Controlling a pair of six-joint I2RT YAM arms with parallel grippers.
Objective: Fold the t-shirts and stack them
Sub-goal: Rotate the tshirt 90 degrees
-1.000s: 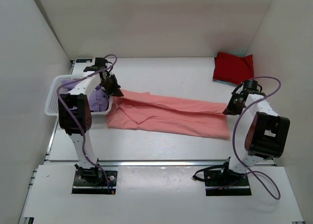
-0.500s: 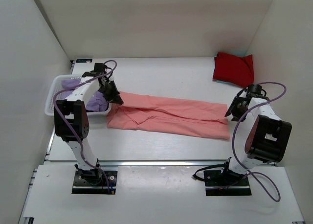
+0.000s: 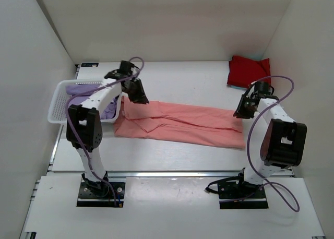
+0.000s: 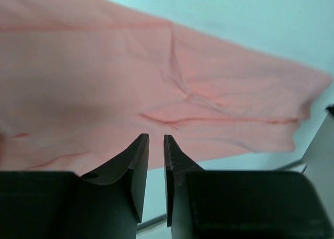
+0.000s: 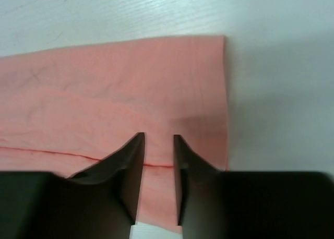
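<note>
— Since a second before, what had moved?

— Seen from above, the left gripper (image 3: 139, 95) had swung right, away from the white basket (image 3: 55, 111). It hung over the far-left end of the salmon-pink t-shirt (image 3: 182, 123). The right gripper (image 3: 240, 109) had edged a little farther and left, over that shirt's far-right corner.

— Where did the shirts lie?

— The salmon-pink one lay stretched left to right across the middle of the table (image 3: 177, 80), its left end just beside the basket. The red t-shirt (image 3: 249, 71) sat folded in the far-right corner. The lavender t-shirts (image 3: 107, 109) lay in the basket.

— And the left wrist view?

— Its fingers (image 4: 133, 160) stood slightly apart, a narrow gap with nothing in it. Creased pink cloth lay beyond them.

— The right wrist?

— Those fingers (image 5: 130, 160) were spread a little wider and pinched nothing. They were poised above the shirt near its right edge, with bare table to the right.
</note>
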